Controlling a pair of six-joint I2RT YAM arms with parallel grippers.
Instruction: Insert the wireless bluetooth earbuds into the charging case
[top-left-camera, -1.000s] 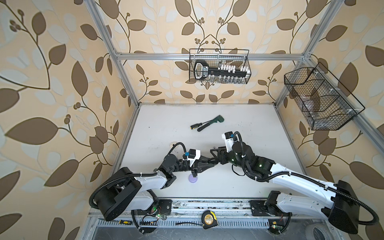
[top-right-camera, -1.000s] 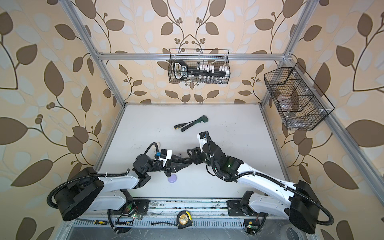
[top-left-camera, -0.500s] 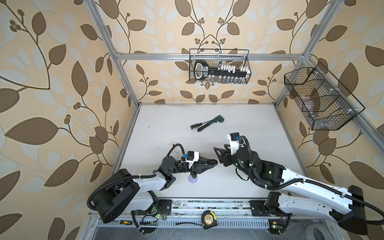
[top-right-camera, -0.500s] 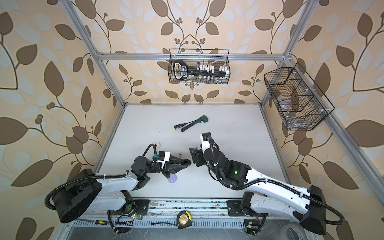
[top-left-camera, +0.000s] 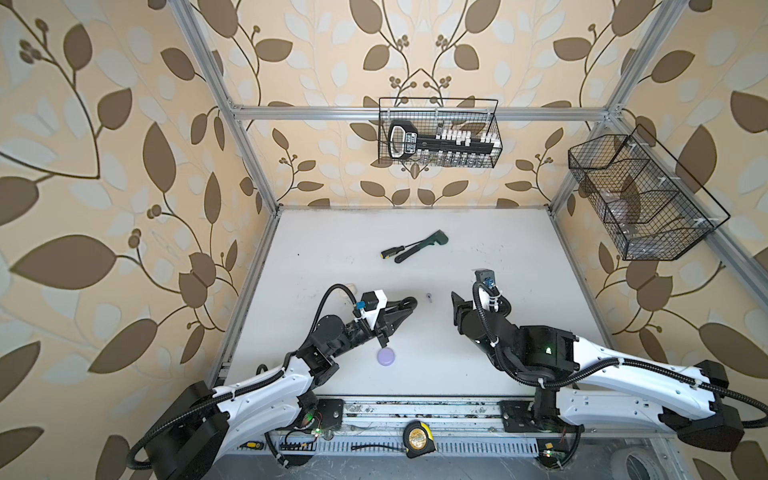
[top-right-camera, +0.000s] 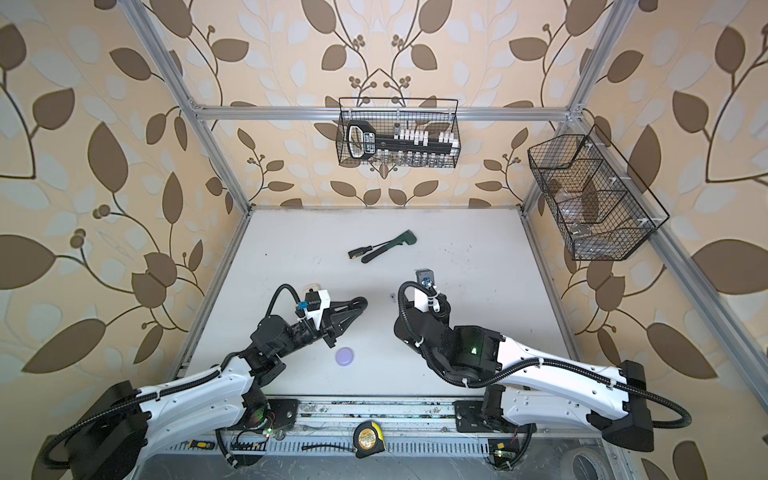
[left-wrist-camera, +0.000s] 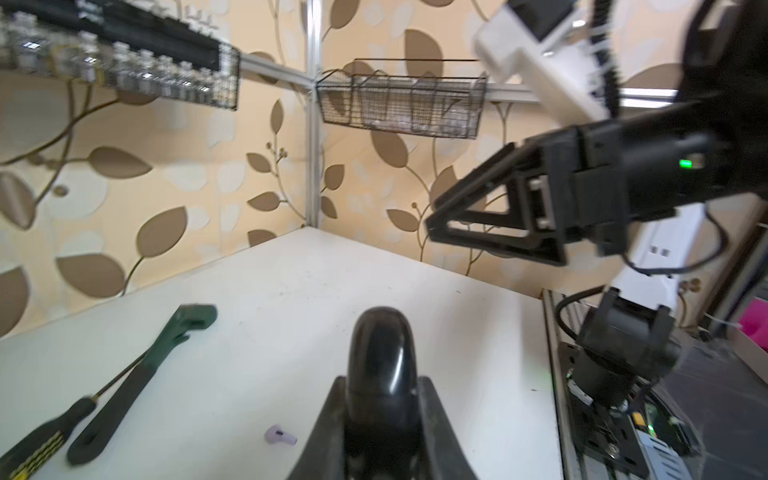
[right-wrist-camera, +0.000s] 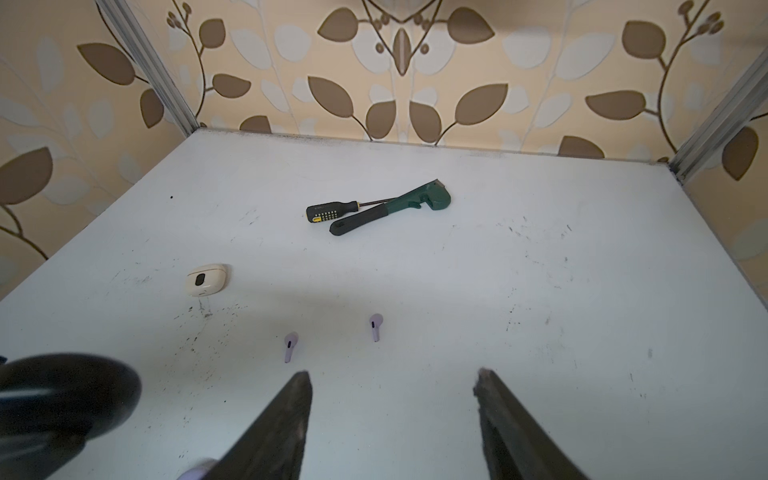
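My left gripper (top-left-camera: 402, 307) (left-wrist-camera: 382, 380) is shut on a glossy black charging case (left-wrist-camera: 381, 357) (top-left-camera: 410, 302), which sticks out past the fingertips well above the table. Two lilac earbuds (right-wrist-camera: 290, 345) (right-wrist-camera: 375, 325) lie loose on the white table (right-wrist-camera: 540, 291); one earbud (top-left-camera: 429, 297) (top-right-camera: 392, 296) shows in both top views between the two grippers. My right gripper (right-wrist-camera: 394, 374) (top-left-camera: 457, 305) is open and empty, held right of the earbuds. A round lilac case (top-left-camera: 386, 356) (top-right-camera: 345, 356) lies near the left arm. A cream case (right-wrist-camera: 206, 280) rests further left.
A black-and-yellow screwdriver (top-left-camera: 392, 251) and a green wrench (top-left-camera: 422, 245) lie at mid-table, beyond the grippers. Two wire baskets (top-left-camera: 438, 133) (top-left-camera: 640, 199) hang on the back and right walls. A tape measure (top-left-camera: 417, 437) sits on the front rail.
My right gripper has drawn back to the right, away from the black case where it met the left gripper. The left gripper has kept its hold and shifted slightly left.
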